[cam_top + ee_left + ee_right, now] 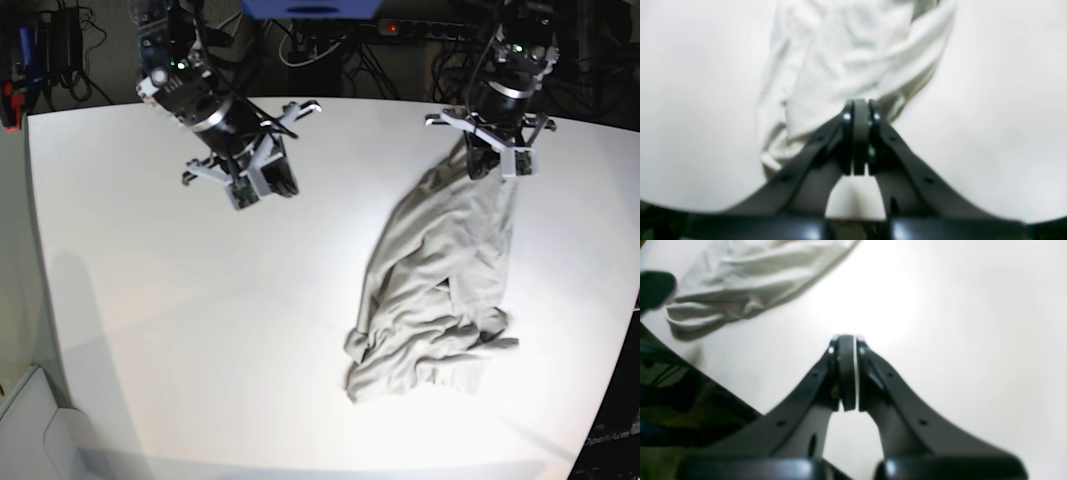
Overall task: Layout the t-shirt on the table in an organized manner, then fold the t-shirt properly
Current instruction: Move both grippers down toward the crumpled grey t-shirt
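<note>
The light grey-beige t-shirt (440, 280) lies crumpled in a long strip on the right half of the white table (200, 300). Its far end lies under my left gripper (492, 165), which hovers shut and empty near the table's back edge. In the left wrist view the shut fingertips (860, 101) are empty above the shirt (846, 50), which lies on the table. My right gripper (275, 185) hovers shut and empty over the table's back left. In the right wrist view it (846, 338) is above bare table, with the shirt (750, 276) at the upper left.
Cables and a power strip (420, 28) lie behind the table's back edge. A pale bin (30, 430) stands below the front-left corner. The table edge and the dark floor (673, 400) show at the left of the right wrist view.
</note>
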